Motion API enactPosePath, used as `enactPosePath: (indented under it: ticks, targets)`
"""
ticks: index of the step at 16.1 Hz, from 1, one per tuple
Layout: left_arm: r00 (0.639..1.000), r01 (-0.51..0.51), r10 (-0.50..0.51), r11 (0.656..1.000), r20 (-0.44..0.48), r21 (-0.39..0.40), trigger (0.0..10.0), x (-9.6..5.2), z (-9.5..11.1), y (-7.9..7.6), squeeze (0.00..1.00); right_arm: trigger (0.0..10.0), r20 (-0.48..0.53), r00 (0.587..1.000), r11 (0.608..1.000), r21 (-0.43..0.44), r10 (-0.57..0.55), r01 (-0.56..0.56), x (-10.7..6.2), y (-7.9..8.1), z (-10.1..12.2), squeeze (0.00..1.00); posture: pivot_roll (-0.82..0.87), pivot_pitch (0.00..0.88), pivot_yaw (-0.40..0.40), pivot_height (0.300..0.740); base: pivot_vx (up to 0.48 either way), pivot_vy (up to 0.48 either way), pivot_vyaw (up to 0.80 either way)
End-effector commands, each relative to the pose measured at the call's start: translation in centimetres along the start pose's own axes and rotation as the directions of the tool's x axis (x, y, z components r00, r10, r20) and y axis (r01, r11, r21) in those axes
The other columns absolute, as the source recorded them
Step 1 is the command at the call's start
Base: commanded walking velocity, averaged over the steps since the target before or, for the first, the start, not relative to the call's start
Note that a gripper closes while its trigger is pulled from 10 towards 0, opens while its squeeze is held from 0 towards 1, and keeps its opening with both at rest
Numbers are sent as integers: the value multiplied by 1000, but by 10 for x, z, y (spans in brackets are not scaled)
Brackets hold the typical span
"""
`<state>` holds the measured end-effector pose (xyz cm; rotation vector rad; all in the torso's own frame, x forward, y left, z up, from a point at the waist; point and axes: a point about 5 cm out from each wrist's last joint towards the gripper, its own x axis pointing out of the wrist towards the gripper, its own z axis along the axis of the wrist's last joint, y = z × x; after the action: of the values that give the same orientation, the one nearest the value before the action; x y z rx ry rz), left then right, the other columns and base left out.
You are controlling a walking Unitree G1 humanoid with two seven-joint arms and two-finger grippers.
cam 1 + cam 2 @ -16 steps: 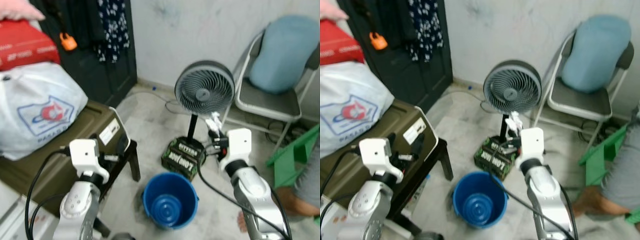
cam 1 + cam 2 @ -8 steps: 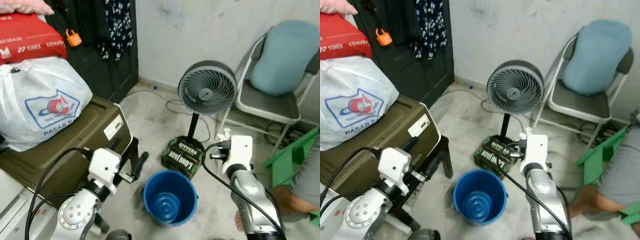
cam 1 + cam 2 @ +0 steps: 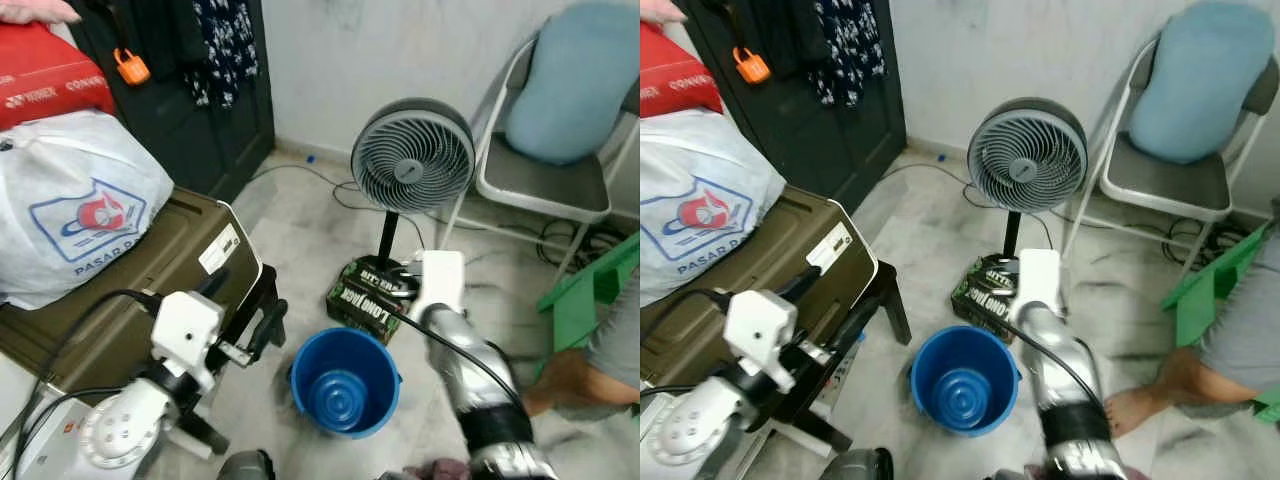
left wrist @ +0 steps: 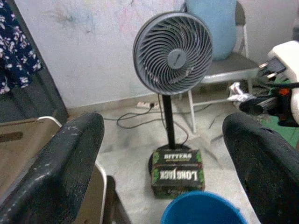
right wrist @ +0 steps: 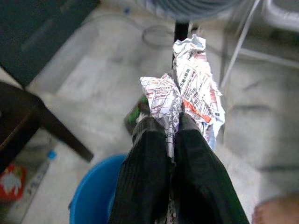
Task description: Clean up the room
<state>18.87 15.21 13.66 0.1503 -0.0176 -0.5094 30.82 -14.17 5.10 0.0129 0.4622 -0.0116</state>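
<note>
A blue bucket stands empty on the pale floor in front of me. My right arm reaches out over the floor just right of it, blurred by motion. In the right wrist view my right gripper is shut on a crumpled printed paper, with the bucket's rim below and to one side. My left gripper hangs open with nothing in it, left of the bucket beside the olive case. In the left wrist view its two black fingers stand wide apart.
A grey pedestal fan stands behind the bucket with a green-black box at its base. A folding chair with a blue cushion is at the back right. An olive case carries a white bag. A person's foot is at the right.
My right arm has swung left towards the fan's base and the bucket, still holding the paper. The left gripper has shifted slightly. The camera has tilted a little.
</note>
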Motion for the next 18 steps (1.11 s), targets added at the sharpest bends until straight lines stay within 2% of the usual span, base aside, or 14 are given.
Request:
enactPosePath:
  ticks: [1, 3, 7, 8, 9, 11, 13, 18]
  targets:
    - [1000, -11, 11, 1000, -20, 7, 10000, -6, 1, 5, 0, 10000, -11, 1000, 1000, -4, -3, 3, 3, 4, -2, 0, 213, 153, 42, 740, 0, 0, 0]
    - [998, -44, 45, 999, -45, 7, 10000, -15, 4, 8, 0, 10000, -29, 999, 999, -1, 39, -39, 10, 22, -4, 0, 256, 182, 65, 740, 0, 0, 0]
    - [996, -45, 45, 999, -72, 5, 10000, -24, 9, 6, 0, 10000, -70, 996, 997, 40, 61, -58, 18, 46, -9, 0, 288, 199, 85, 740, 0, 0, 0]
    - [996, -43, 43, 999, -77, 5, 10000, -25, 10, 5, 0, 10000, -85, 995, 998, 27, 57, -55, 19, 49, -12, 0, 289, 202, 86, 740, 0, 0, 0]
    - [996, -41, 41, 999, -83, 4, 10000, -25, 11, 5, 0, 10000, -96, 994, 999, 8, 41, -41, 19, 49, -14, 0, 287, 204, 87, 740, 0, 0, 0]
    - [995, -41, 41, 999, -88, 2, 10000, -25, 12, 5, 0, 10000, -133, 991, 996, 87, 22, -11, 20, 47, -21, 0, 282, 210, 86, 740, 0, 0, 0]
    - [995, -31, 31, 999, -99, -4, 10000, -26, 12, 2, 0, 10000, -155, 988, 995, 100, 2, 13, 20, 42, -28, 0, 277, 212, 90, 740, 0, 0, 0]
    - [994, -32, 31, 999, -105, -2, 10000, -25, 12, 2, 0, 10000, -117, 993, 996, 90, 11, -1, 23, 46, -21, 0, 281, 204, 84, 740, 0, 0, 0]
